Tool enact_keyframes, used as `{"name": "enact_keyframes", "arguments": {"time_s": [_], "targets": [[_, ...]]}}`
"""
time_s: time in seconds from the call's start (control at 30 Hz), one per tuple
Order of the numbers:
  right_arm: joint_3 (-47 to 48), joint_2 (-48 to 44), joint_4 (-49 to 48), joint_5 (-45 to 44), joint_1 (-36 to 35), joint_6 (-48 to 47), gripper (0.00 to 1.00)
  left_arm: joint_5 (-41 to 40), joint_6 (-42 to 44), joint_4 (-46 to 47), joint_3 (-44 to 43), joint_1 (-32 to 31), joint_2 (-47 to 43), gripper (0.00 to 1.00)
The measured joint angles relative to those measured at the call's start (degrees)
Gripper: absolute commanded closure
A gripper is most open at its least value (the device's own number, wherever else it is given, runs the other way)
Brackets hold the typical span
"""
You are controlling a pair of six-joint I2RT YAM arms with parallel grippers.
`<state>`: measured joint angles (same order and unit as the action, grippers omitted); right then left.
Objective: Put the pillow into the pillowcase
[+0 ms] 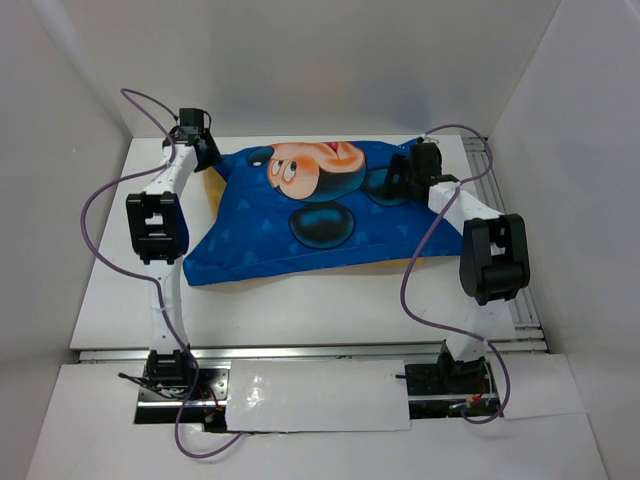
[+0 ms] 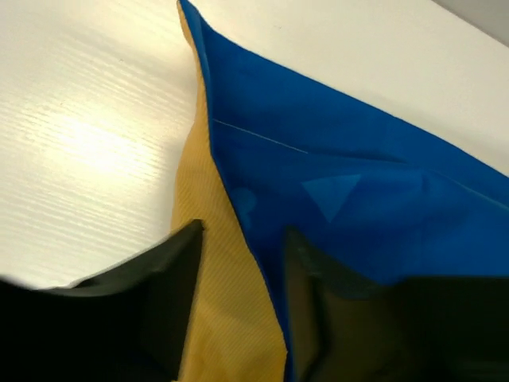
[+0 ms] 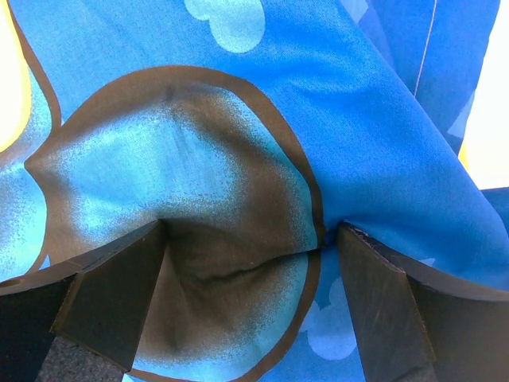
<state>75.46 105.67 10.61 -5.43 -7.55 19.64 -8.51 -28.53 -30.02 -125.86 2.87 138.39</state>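
Left gripper (image 2: 245, 239): fingers partly apart, straddling the seam where the orange and blue faces of the pillowcase (image 1: 250, 245) meet, at its far-left corner. Cannot tell whether they pinch the cloth.

Right gripper (image 3: 253, 231): spread wide, both fingertips (image 3: 135, 270) pressed into the blue face near the far-right corner, with cloth puckered between them over a dark printed oval.

Pillowcase lies blue side up on the white worktop (image 1: 300, 315), bulging full. Pillow itself hidden.
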Motion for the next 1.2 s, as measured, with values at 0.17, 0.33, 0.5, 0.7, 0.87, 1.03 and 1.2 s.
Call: {"name": "enact_keyframes", "arguments": {"time_s": [0.17,0.33,0.5,0.7,0.87,1.03,1.2], "targets": [[0.02,0.02,0.13,-0.2,0.0,-0.22,0.06,0.13,1.55,-0.04,0.24,0.94,0.59,0.46],[0.02,0.02,0.17,-0.2,0.0,-0.57,0.05,1.99,2.21,0.04,1.68,4.28,0.98,0.33],[0.02,0.02,0.17,-0.17,0.0,-0.9,0.05,2.93,3.21,0.13,2.56,5.75,1.05,0.58],[0.02,0.02,0.17,-0.17,0.0,-1.09,0.05,4.76,4.26,1.46,4.96,5.05,1.05,1.0],[0.02,0.02,0.24,-0.17,0.0,-1.14,0.11,6.21,5.2,3.72,7.15,4.87,1.05,1.0],[-0.04,0.52,0.24,-1.11,0.04,-1.31,0.12,5.6,7.3,6.08,6.99,6.1,1.05,1.0],[-0.07,1.01,0.15,-1.51,0.48,-1.27,0.12,8.9,7.67,6.32,3.37,10.36,1.22,1.0]]}}
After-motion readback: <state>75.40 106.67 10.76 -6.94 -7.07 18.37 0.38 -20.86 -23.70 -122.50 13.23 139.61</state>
